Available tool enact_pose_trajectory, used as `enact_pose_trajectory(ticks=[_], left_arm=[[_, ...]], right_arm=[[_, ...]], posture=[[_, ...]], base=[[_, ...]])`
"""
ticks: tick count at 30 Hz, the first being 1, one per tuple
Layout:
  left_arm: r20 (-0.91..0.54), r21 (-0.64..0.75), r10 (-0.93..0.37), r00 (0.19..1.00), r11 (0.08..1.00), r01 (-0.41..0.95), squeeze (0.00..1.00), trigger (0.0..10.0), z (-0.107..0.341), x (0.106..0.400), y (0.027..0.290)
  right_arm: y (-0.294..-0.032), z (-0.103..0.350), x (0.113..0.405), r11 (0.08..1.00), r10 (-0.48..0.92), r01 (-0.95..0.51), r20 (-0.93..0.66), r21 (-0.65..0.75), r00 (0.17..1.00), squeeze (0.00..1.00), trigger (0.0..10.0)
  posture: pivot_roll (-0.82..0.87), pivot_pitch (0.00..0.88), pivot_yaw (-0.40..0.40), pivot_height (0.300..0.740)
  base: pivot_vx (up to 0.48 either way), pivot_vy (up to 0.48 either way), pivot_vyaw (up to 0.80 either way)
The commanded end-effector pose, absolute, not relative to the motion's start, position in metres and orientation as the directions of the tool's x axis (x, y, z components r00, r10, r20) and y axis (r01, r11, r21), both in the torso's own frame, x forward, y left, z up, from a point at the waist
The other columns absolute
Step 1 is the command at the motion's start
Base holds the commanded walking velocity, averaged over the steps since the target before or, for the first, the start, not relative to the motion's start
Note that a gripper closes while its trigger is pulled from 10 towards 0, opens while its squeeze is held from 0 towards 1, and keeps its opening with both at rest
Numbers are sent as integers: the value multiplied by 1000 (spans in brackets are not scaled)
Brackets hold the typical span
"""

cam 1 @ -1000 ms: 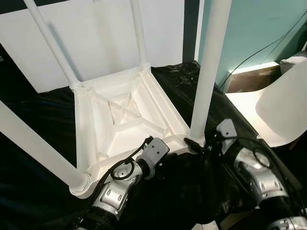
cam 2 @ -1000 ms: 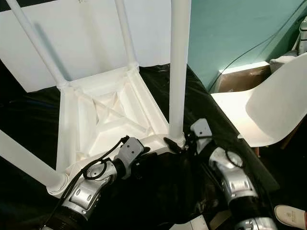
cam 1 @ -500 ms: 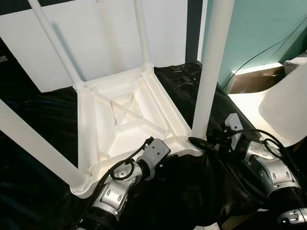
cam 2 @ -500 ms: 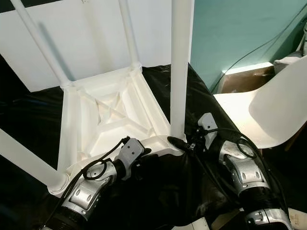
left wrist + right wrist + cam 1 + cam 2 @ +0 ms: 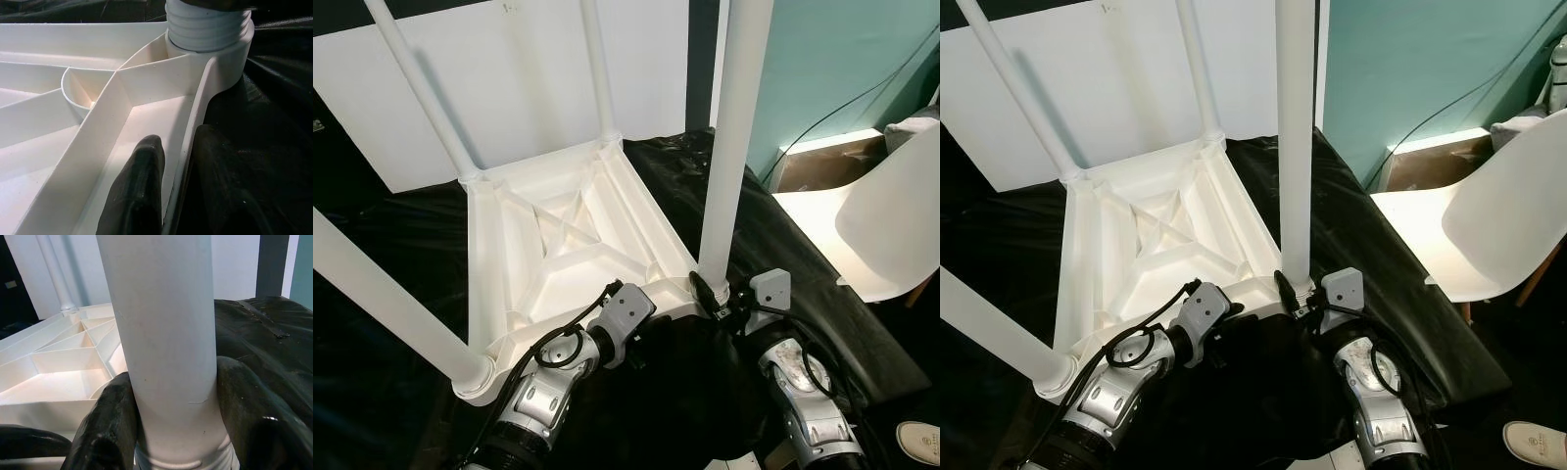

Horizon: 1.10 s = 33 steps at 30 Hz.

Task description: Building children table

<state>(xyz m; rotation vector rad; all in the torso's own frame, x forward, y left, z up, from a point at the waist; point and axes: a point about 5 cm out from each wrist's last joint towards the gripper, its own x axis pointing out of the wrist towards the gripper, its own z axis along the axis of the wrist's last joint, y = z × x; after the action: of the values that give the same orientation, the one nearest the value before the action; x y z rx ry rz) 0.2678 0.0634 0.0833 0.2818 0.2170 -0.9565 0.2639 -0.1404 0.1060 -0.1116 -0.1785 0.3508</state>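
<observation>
Two ribbed silver arms, looping black cables, grey wrist camera boxes, long glossy black claw fingers (image 5: 105, 431)

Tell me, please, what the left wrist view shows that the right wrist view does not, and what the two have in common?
Left wrist view: the left pincer clamps the upturned table top's rim, one finger inside the rim and one outside, and the threaded foot of the leg sits in its corner socket.

Right wrist view: the right pincer grips that leg just above its base, and a far leg stands at the opposite corner before a white wall.

Both: the white ribbed underside, the near leg's base and the black sheet beneath.
</observation>
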Motion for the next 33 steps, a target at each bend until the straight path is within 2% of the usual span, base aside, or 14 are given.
enact_pose_trajectory(ticks=[1, 4, 5, 6, 7, 11, 12, 13, 19, 29, 30, 31, 32, 33], left_arm=[[-419, 96, -725, 546, 562, 821, 0, 10000, 58, 260, 71], [-419, 97, -727, 545, 561, 822, 0, 10000, 57, 260, 70], [-418, 98, -727, 545, 560, 822, 0, 10000, 57, 260, 70], [-417, 98, -727, 545, 560, 822, 0, 10000, 57, 260, 70], [-416, 97, -727, 546, 561, 822, 0, 10000, 57, 260, 70], [-416, 95, -727, 546, 563, 821, 0, 10000, 57, 260, 70], [-416, 94, -727, 546, 563, 821, 0, 10000, 57, 259, 70], [-416, 94, -727, 546, 563, 821, 0, 10000, 57, 259, 70], [-417, 94, -728, 545, 561, 822, 0, 10000, 57, 259, 70], [-413, 91, -726, 549, 568, 818, 0, 10000, 57, 258, 68], [-413, 90, -726, 550, 568, 818, 0, 10000, 57, 258, 68], [-413, 89, -726, 550, 569, 817, 0, 10000, 57, 258, 68], [-412, 89, -725, 551, 570, 817, 0, 10000, 57, 258, 67], [-411, 89, -725, 553, 572, 815, 0, 10000, 57, 258, 67]], right_arm=[[-147, 94, 264, 945, 311, -298, 89, -136, 946, 0, 0], [-143, 94, 265, 942, 323, -311, 82, -129, 943, 0, 0], [-134, 90, 262, 912, 403, -397, 49, -101, 914, 0, 9490], [-127, 87, 260, 886, 459, -456, 29, -79, 888, 0, 9490], [-124, 87, 259, 859, 511, -510, 30, -46, 859, 1000, 10000], [-123, 89, 256, 805, 594, -593, 33, -29, 804, 1000, 10000], [-127, 92, 259, 765, 643, -640, 19, -72, 766, 1000, 10000], [-131, 98, 261, 736, 674, -669, 29, -106, 738, 0, 10000], [-142, 114, 275, 629, 768, -757, -12, -176, 641, 0, 10000], [-155, 121, 286, 505, 843, -841, -99, -192, 529, 0, 10000], [-156, 121, 286, 489, 852, -852, -109, -186, 512, 0, 7451], [-156, 121, 287, 477, 858, -860, -114, -182, 500, 0, 7451], [-157, 121, 285, 449, 875, -880, -123, -152, 468, 0, 0], [-158, 123, 286, 434, 887, -894, -120, -107, 445, 0, 0]], posture=[[-63, 0, 78, 740], [-68, 0, 79, 740], [-68, 0, 79, 740], [-68, 0, 79, 740], [-68, 0, 77, 740], [-67, 0, 78, 740], [-68, 0, 80, 740], [-67, 0, 77, 740], [-69, 0, 78, 740], [-61, 0, 67, 740], [-61, 0, 65, 740], [-60, 0, 65, 740], [-58, 0, 63, 740], [-56, 0, 62, 740]], base=[[0, 0, 0], [0, 0, 0], [0, 0, 0], [0, 0, 0], [0, 0, 0], [0, 0, 0], [0, 0, 0], [0, 0, 0], [0, 0, 0], [0, 0, 0], [0, 0, 0], [0, 0, 0], [0, 0, 0], [0, 0, 0]])
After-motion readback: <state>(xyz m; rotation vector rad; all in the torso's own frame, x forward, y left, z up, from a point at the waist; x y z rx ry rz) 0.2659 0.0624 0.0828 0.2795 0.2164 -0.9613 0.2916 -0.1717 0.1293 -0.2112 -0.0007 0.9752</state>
